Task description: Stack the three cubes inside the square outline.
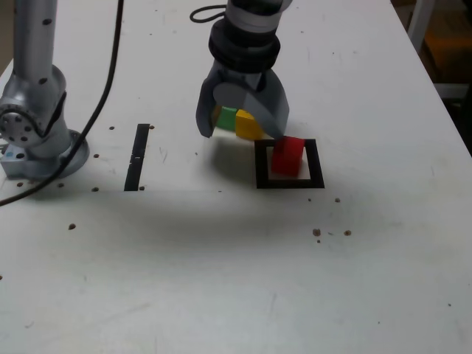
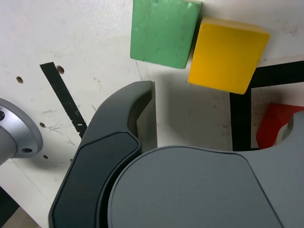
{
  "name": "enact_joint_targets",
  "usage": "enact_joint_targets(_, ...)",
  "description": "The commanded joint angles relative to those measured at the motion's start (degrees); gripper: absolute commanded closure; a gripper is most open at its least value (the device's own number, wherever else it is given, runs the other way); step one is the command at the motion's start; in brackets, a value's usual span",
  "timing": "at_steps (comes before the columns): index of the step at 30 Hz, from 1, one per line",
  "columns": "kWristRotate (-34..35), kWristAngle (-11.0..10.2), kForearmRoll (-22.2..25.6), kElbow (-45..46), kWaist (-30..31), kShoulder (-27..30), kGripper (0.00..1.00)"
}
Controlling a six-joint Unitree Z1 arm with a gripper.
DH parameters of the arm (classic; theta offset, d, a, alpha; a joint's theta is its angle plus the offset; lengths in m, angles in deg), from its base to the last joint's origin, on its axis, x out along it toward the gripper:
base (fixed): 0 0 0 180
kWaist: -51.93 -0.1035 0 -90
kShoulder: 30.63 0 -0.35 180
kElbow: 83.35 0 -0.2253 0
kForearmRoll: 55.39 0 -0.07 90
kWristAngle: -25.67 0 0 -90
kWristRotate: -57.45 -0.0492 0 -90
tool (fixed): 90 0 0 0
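While the red cube [image 1: 287, 155] already sits inside the square outline [image 1: 261, 164] of black tape on the white tabletop [image 1: 221, 280], the green cube [image 1: 225, 118] and the yellow cube [image 1: 248, 125] wait side by side just outside it, toward the exterior view's left of the frame. Green and yellow sit almost touching; yellow is the nearer to the outline, its corner close to the tape.

One grey robot gripper [image 1: 243, 133] hangs low over these two cubes, pointing down. Its fingers [image 2: 137, 111] are spread wide and hold nothing. In the exterior view one finger partly hides the yellow cube and reaches toward the red one.

Judging by this, the first cube is placed and the step in hand is picking a second. Next, the fingers likely need to centre over one loose cube, probably yellow, drop around it without nudging green or red, and close.

A straight black strip [image 1: 137, 155] lies well apart, beside the arm's base [image 1: 33, 140].
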Motion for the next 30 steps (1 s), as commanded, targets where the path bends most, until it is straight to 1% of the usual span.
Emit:
enact_joint_targets(1,-0.9,-0.3,-0.2,0.2,-1.0,1.2,0.0)
enact_joint_targets(5,-2.4,-0.4,-1.2,0.5,-2.1,1.6,0.0)
enact_joint_targets(12,-3.0,-0.4,-2.7,0.5,-2.4,1.3,0.0)
enact_joint_targets(19,-4.1,-0.9,-3.5,-0.8,-4.2,-0.5,0.0)
enact_joint_targets(26,-4.3,-3.3,-4.0,-1.9,-6.3,-1.8,0.0)
enact_joint_targets(30,-4.8,-6.7,-4.6,-3.7,-10.2,-3.6,0.0)
